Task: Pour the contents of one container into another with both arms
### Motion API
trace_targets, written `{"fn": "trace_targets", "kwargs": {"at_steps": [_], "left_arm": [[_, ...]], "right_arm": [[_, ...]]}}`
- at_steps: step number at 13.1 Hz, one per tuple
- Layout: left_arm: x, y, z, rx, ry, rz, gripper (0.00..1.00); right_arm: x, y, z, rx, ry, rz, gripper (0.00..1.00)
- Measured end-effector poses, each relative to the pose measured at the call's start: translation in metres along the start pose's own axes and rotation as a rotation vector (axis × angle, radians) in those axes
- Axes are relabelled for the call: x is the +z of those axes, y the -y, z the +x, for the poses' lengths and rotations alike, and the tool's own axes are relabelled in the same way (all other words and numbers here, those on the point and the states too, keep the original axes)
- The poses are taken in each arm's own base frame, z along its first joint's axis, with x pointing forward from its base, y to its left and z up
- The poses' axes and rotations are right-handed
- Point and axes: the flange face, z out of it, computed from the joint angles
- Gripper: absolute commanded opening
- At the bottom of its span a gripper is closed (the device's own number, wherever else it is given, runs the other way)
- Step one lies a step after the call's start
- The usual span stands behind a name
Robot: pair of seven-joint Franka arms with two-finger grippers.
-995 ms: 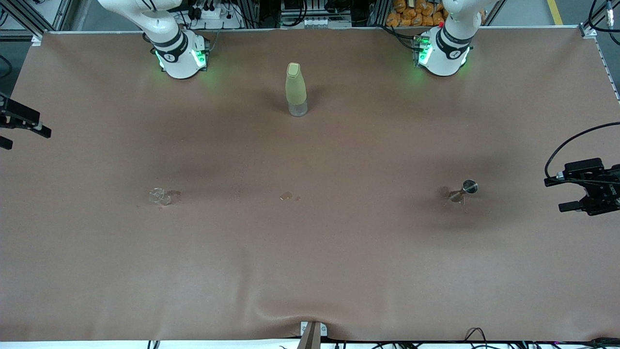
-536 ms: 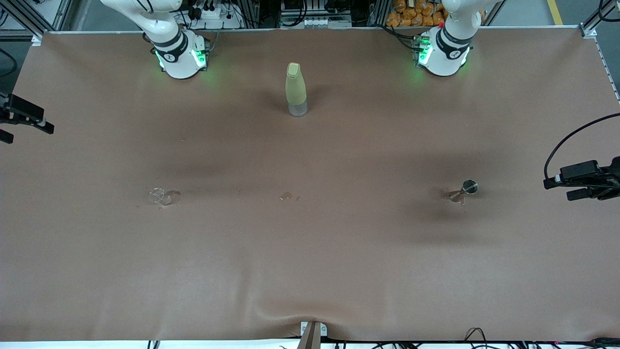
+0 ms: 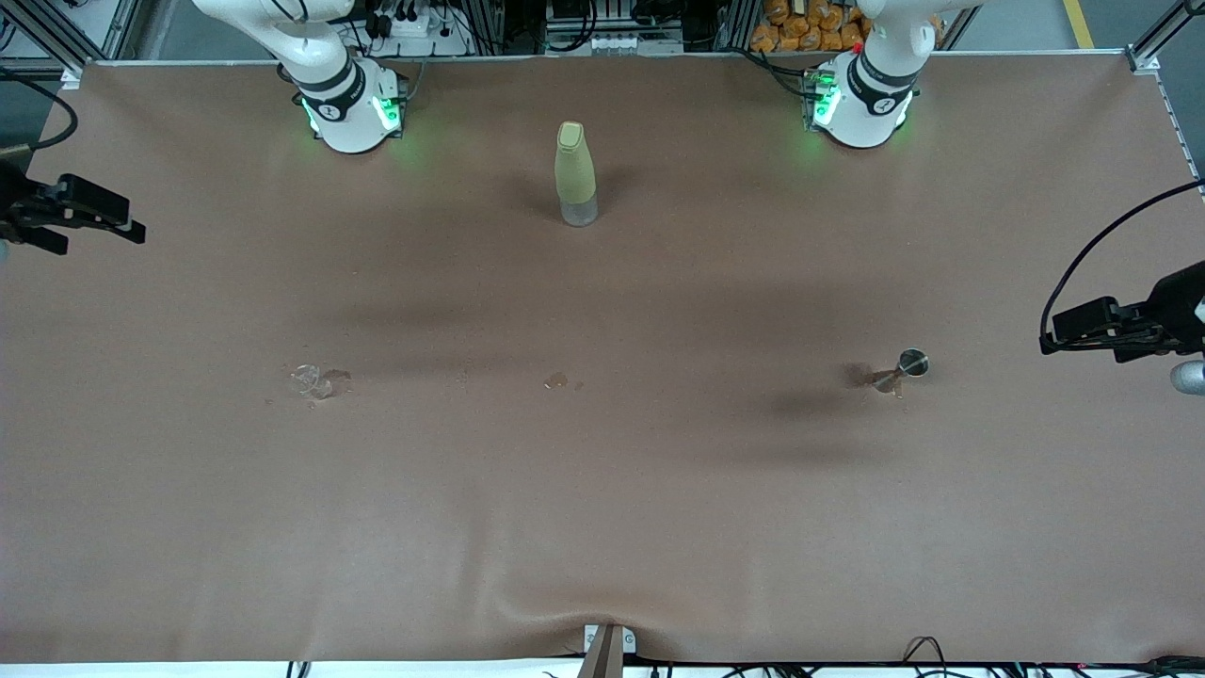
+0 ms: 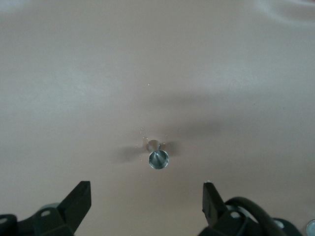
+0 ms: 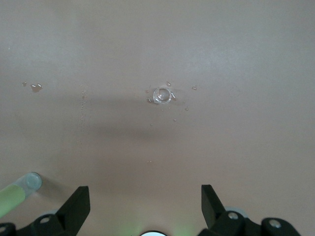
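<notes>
The tiny clear glass cup (image 3: 311, 381) stands on the brown table toward the right arm's end, with small droplets round it; the right wrist view shows the cup (image 5: 162, 95) from above. The silver jigger (image 3: 902, 369) stands upright toward the left arm's end, and the left wrist view looks down into this jigger (image 4: 158, 157). My left gripper (image 3: 1083, 330) hangs in the air at its end of the table, open and empty (image 4: 146, 194). At the other end, my right gripper (image 3: 94, 217) hovers open and empty (image 5: 145, 196). Neither gripper touches anything.
A tall yellow-green bottle (image 3: 574, 174) stands between the two arm bases, and its bottom end (image 5: 17, 191) shows in the right wrist view. A small wet stain (image 3: 557, 381) marks the cloth between cup and jigger. The cloth bulges at the front edge (image 3: 602, 612).
The right gripper has moved inward from the table's end. The left gripper has risen and turned. Cup, jigger and bottle have not moved.
</notes>
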Motion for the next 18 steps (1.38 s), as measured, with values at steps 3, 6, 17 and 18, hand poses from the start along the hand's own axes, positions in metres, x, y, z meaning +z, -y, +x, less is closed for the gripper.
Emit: {"fn": "trace_targets", "kwargs": {"at_steps": [3,6,17,18], "left_arm": [[-0.025,-0.013,-0.011,-0.061,-0.026,0.009,1.00],[-0.045,-0.044,-0.029,-0.139,0.004,0.016,1.00],[-0.066,-0.108,-0.085,-0.062,0.026,0.135,1.00],[-0.066,-0.105,-0.085,-0.044,0.026,0.135,1.00]], "right_arm": [[-0.006,-0.017,-0.002,0.032,-0.017,0.000,1.00],[-0.014,-0.019,-0.001,0.034,-0.051,-0.020,1.00],[-0.016,-0.024,0.001,0.077,-0.062,-0.089,1.00],[-0.016,-0.024,0.001,0.079,-0.063,-0.089,1.00]]}}
